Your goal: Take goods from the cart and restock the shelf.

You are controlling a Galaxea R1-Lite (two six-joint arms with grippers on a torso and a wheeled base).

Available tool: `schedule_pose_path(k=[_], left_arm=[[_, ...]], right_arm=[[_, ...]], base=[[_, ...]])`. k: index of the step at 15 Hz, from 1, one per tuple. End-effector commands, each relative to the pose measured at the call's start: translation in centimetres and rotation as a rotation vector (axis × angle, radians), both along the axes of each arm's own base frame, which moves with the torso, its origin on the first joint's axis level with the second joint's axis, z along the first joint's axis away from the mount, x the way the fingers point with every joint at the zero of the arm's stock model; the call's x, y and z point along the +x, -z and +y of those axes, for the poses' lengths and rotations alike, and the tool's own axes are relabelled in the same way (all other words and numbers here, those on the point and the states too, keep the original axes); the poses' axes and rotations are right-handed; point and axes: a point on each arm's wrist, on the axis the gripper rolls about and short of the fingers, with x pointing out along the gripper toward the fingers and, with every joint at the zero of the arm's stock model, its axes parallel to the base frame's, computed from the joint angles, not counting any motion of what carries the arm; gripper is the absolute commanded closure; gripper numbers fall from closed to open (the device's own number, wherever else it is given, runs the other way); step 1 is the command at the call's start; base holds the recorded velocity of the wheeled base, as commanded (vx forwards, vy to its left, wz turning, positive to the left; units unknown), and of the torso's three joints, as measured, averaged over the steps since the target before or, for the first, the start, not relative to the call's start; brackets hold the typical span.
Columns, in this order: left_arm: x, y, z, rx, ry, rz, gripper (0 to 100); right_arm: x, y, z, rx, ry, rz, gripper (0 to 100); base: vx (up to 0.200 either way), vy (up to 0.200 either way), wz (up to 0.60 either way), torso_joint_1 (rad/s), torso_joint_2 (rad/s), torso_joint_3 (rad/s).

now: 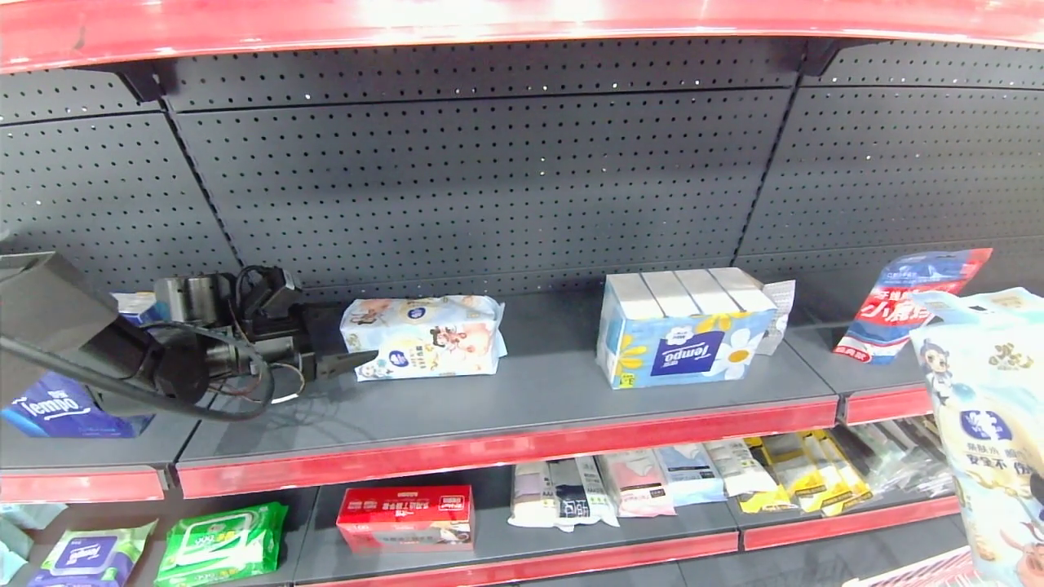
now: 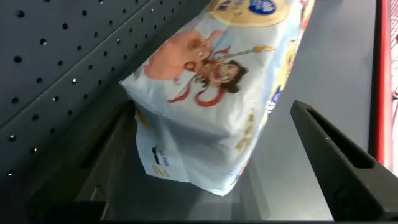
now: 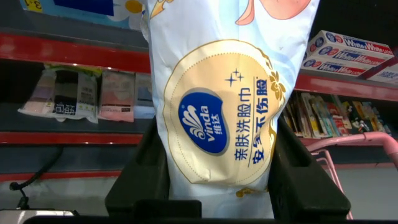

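Observation:
A white pack of face towels with cartoon print [image 1: 424, 336] lies on the grey middle shelf [image 1: 522, 399], left of centre. My left gripper [image 1: 351, 342] is at the pack's left end, open, one finger on each side of it. In the left wrist view the pack [image 2: 211, 93] sits loosely between the dark fingers [image 2: 336, 162]. A second pack of the same kind [image 1: 991, 432] stands upright at the far right, below shelf height. My right gripper [image 3: 217, 168] is shut on this pack [image 3: 211, 106].
A blue boxed tissue multipack [image 1: 685, 330] stands on the shelf right of centre, and a red and blue pouch [image 1: 905, 302] leans farther right. A blue tissue pack [image 1: 57, 408] lies behind my left arm. Goods fill the lower shelf [image 1: 571, 497]. The pink cart rim [image 3: 367, 143] is near my right gripper.

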Motion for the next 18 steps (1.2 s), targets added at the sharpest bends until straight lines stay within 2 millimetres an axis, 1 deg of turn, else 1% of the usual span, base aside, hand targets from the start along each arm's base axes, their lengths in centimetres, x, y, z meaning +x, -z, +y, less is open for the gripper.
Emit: schedule_pose_path(k=[1,3,6,9,13,15,18], left_arm=[[0.5,0.4,0.1,-0.003,-0.001,0.006,0],[1.0,0.3,-0.1,-0.006,0.005,0.001,0],[1.8,0.8,-0.5,-0.005,0.018,-0.003,0],[2.0,1.2,-1.5,-0.014,0.057,0.007,0],[3.0,1.4,-2.1,-0.013,0.076,-0.013,0],[3.0,1.6,-2.3,-0.014,0.081,-0.006,0],[3.2,1.4,-2.7,-0.03,0.083,0.012,0]], right_arm=[[0.0,0.0,0.0,0.0,0.0,0.001,100],[-0.2,0.3,0.0,0.0,0.0,0.005,100],[-0.2,0.4,0.0,0.0,0.001,0.004,100],[-0.2,0.5,0.0,-0.004,0.0,0.011,100],[-0.3,0.5,0.0,-0.005,0.003,0.006,100],[-0.3,0.5,0.0,-0.019,-0.001,0.008,100],[-0.2,0.5,0.0,-0.02,-0.001,0.011,100]], base=[[0.0,0.0,0.0,0.0,0.0,0.0],[0.0,0.0,0.0,0.0,0.0,0.0],[0.0,0.0,0.0,0.0,0.0,0.0],[0.0,0.0,0.0,0.0,0.0,0.0],[0.0,0.0,0.0,0.0,0.0,0.0],[0.0,0.0,0.0,0.0,0.0,0.0],[0.0,0.0,0.0,0.0,0.0,0.0]])
